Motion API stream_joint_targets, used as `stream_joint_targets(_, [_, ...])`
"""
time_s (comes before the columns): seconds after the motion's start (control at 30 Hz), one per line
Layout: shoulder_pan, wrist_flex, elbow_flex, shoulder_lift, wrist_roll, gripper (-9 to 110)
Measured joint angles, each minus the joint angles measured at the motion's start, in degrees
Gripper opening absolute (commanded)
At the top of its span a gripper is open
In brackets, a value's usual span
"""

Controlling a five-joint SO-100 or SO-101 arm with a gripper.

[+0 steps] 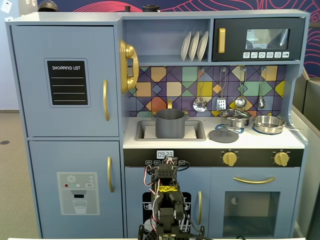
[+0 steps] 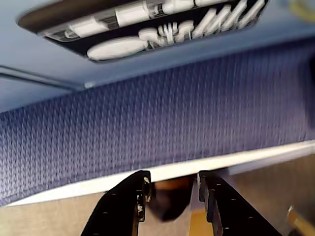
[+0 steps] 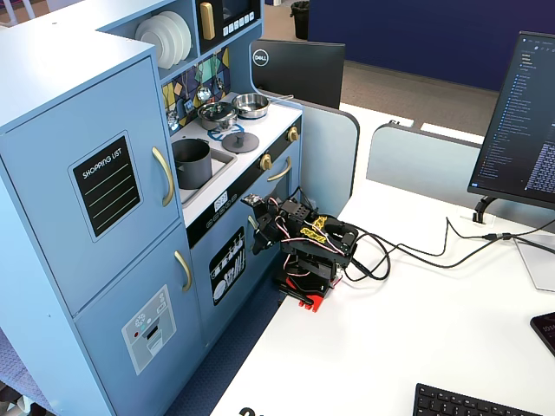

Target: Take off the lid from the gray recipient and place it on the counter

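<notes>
In a fixed view, the round matte dark gray lid (image 1: 223, 135) lies flat on the white counter (image 1: 260, 141), beside the gray cylindrical pot (image 1: 170, 123) in the sink. In the wrist view, the black claw (image 2: 172, 189) looks released, gripping nothing. In another fixed view, the arm sits folded on the white desk (image 3: 408, 329).

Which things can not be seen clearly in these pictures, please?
- Inside of the matte dark gray cylindrical pot: mostly hidden by its own wall in the front fixed view.
- End effector base: cut off by the wrist view's bottom edge.
- Pot and flat dark gray lid: absent from the blurred wrist view.
</notes>
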Motion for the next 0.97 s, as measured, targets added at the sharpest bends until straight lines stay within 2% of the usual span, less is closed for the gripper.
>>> stream_joint_targets(0.37, [2.02, 0.88, 0.18, 0.53, -6.33, 5])
stream_joint_targets(0.97, [2.90, 0.97, 0.18, 0.53, -6.59, 7])
